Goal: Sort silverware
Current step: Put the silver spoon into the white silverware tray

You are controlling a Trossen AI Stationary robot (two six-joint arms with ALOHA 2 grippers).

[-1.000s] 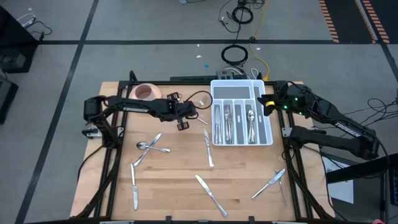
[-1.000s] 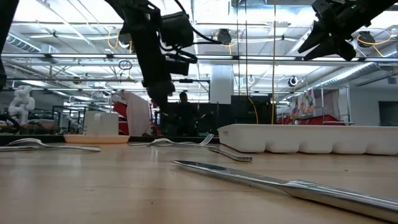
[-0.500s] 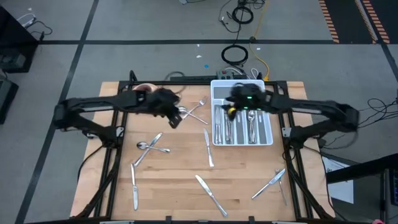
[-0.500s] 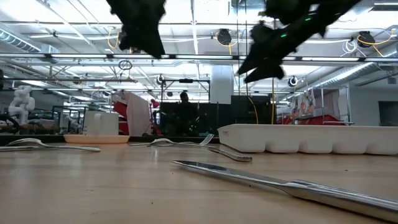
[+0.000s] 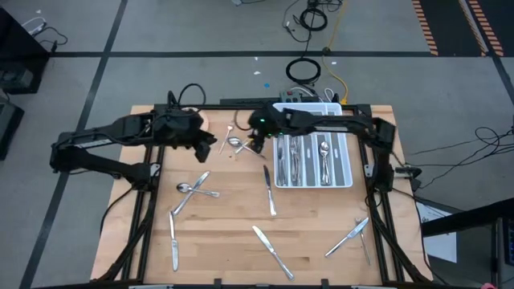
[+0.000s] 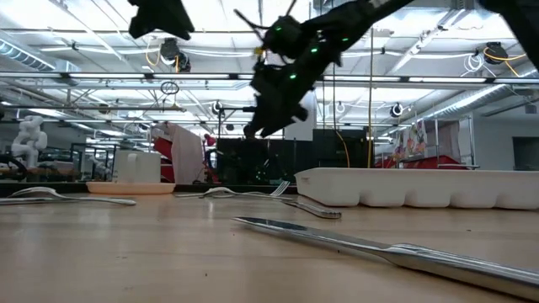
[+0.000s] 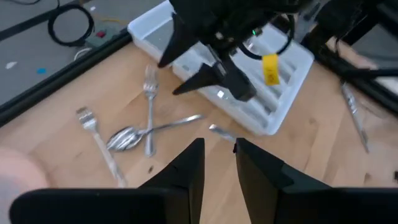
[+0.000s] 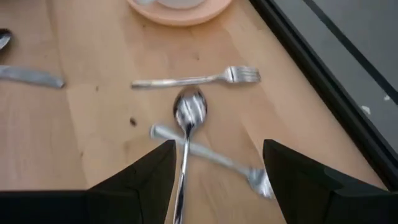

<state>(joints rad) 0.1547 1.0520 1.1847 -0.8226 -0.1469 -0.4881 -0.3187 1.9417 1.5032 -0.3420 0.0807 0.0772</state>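
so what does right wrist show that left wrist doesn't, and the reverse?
Only right wrist: the open right claw from behind, empty, over the spoon. Only left wrist: the white tray, the right arm in front of it, and the open left claw. Both: the spoon lying across one fork, another fork beside them, and the pink bowl's rim.

Left gripper (image 5: 207, 141) raised over far-left worktop (image 5: 233, 233), fingers (image 7: 186, 168) slightly parted, empty. Right gripper (image 5: 254, 143) stretched across toward middle, fingers (image 8: 146, 171) wide apart, empty.
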